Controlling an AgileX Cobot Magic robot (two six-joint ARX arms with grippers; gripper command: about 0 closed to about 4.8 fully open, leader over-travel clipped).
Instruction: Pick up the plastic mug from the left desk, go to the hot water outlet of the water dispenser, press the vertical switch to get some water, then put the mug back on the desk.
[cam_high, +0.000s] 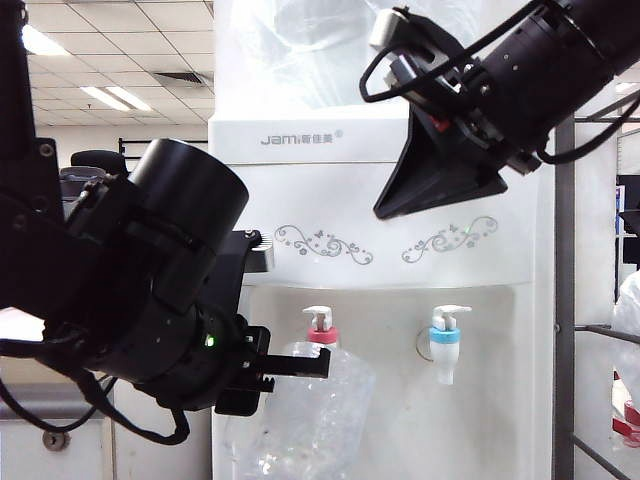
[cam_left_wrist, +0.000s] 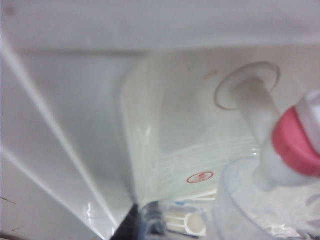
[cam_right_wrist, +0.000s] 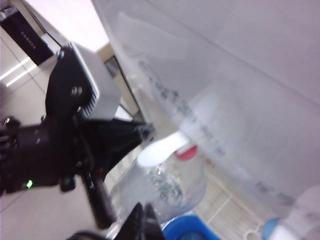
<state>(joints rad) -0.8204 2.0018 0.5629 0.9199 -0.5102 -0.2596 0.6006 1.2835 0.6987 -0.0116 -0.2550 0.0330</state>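
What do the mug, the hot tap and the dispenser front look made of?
Plastic mug, held in the left claw: clear, thin plastic; the panel shows through. Hot water outlet: glossy white moulded plastic, red collar. Water dispenser front: smooth white panel with printed swirls, probably plastic. Right claw is shut, up by the panel.

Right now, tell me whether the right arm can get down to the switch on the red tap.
Probably yes. The right pincer, shut, hangs above the taps, and the dispenser front below it is bare. The left pincer holds the mug under the red tap, leaving the switch exposed.
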